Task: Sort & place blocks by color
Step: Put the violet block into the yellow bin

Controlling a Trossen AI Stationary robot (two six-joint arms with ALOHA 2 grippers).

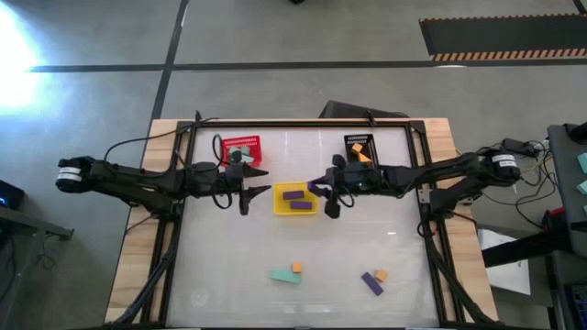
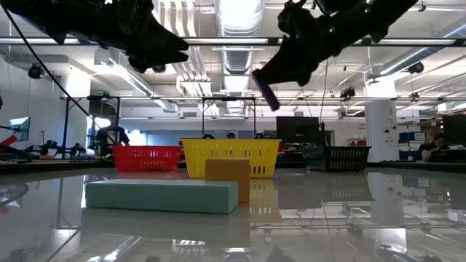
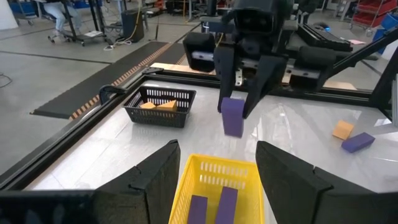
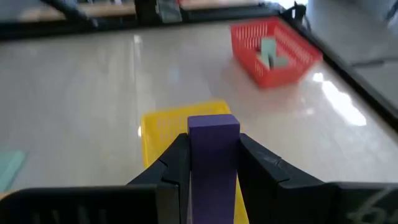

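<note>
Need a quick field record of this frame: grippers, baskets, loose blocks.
right gripper: shut on purple block, above the yellow basket's edge
left gripper: open, empty, beside the yellow basket
yellow basket: two purple blocks
red basket: teal blocks
black basket: orange blocks
loose on table: teal bar touching an orange cube; purple bar by an orange piece
</note>
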